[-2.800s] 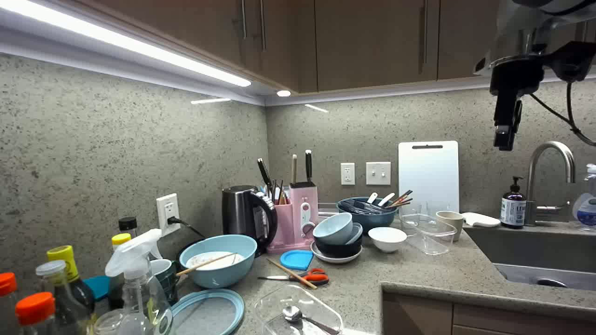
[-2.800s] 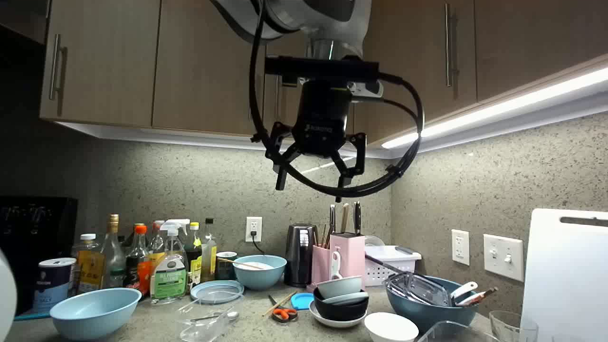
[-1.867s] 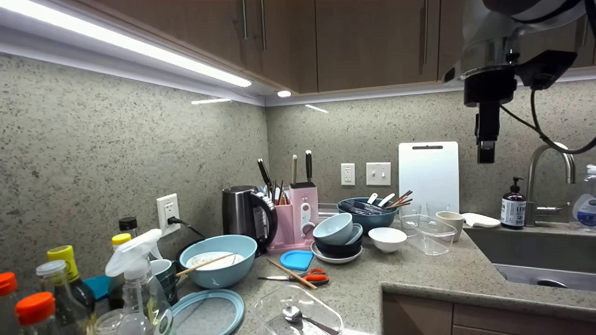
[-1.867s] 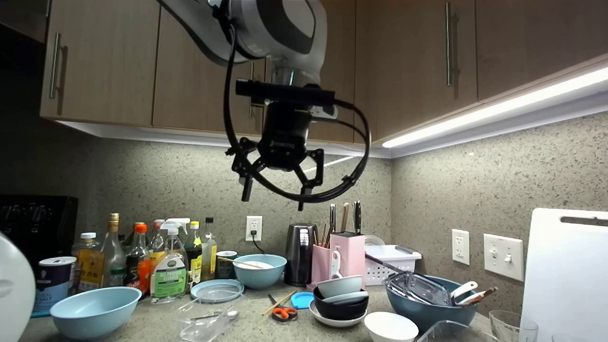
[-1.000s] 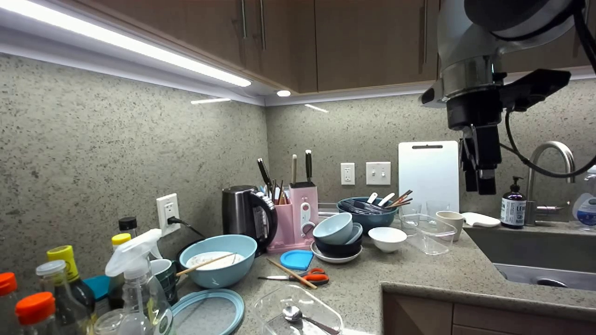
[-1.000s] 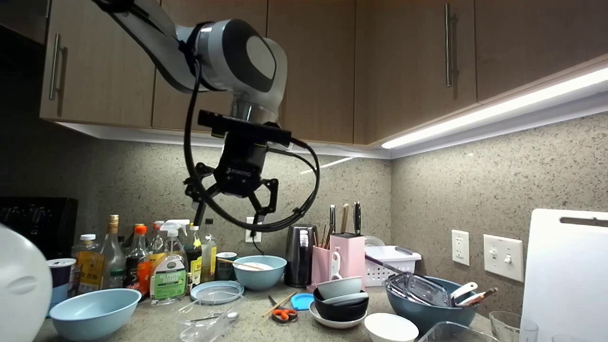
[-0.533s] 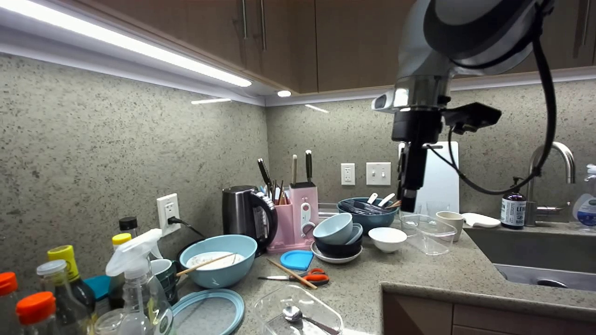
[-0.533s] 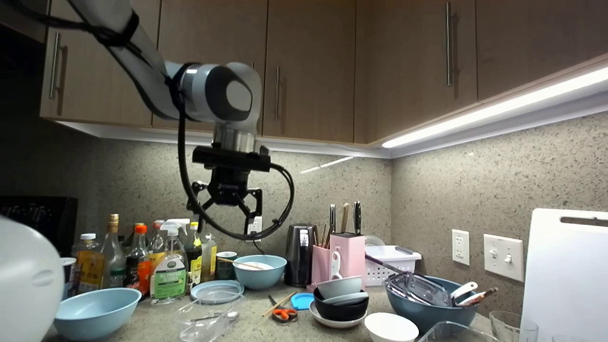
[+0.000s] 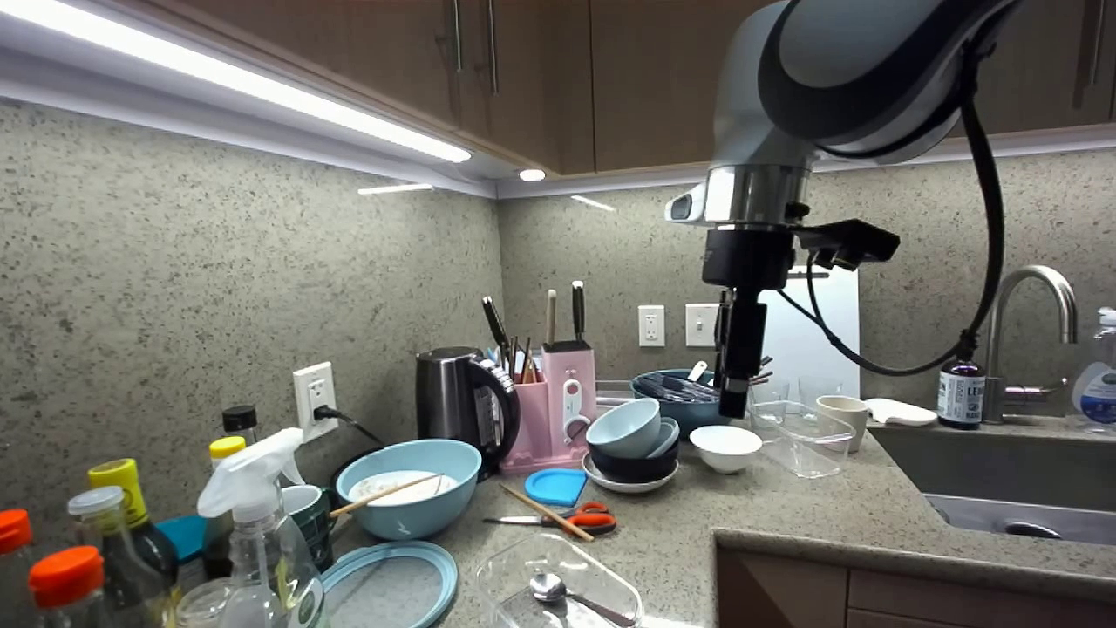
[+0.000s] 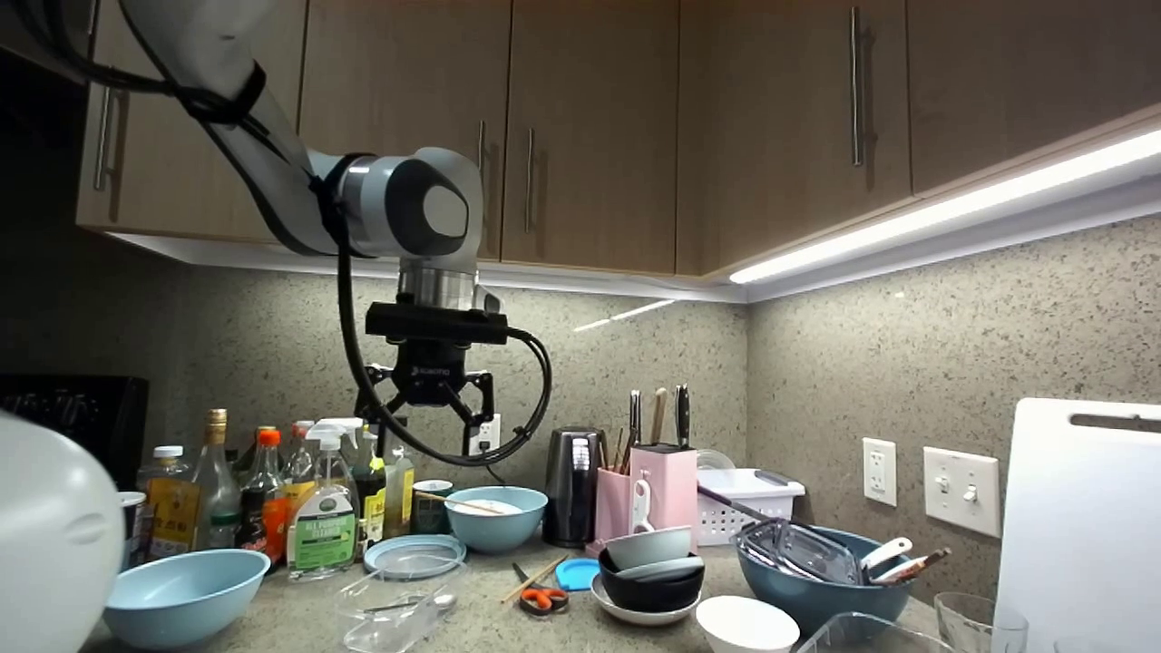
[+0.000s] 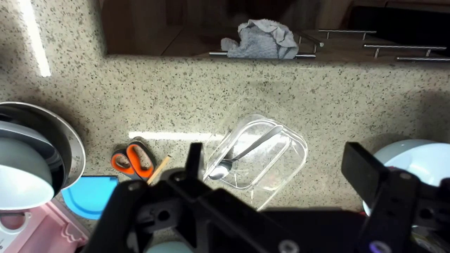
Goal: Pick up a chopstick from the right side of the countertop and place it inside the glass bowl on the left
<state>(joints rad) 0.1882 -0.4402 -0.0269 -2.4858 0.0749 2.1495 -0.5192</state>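
A light wooden chopstick (image 9: 526, 500) lies on the speckled countertop (image 9: 663, 523) across orange-handled scissors (image 9: 596, 519). It also shows in an exterior view (image 10: 533, 580) and partly in the wrist view (image 11: 159, 170), where a gripper finger is near it. A clear rectangular bowl (image 9: 602, 579) with a spoon (image 9: 549, 588) in it stands on the countertop; it also shows in the wrist view (image 11: 303, 147). My gripper (image 10: 424, 444) hangs well above the countertop, open and empty, fingers pointing down. In the wrist view the clear bowl lies below, between the open fingers (image 11: 274, 151).
A light blue bowl (image 9: 418, 521) has another chopstick across it. Stacked bowls (image 9: 629, 467), a white bowl (image 9: 725, 449), a kettle (image 9: 458, 410), a pink knife holder (image 9: 568, 401) and a second clear container (image 9: 806, 445) stand around. Bottles (image 10: 263, 499) line the wall.
My arm and open gripper have moved left and down in both exterior views, slowing in the last half second. The chopstick, scissors, clear bowl and other objects have not moved.
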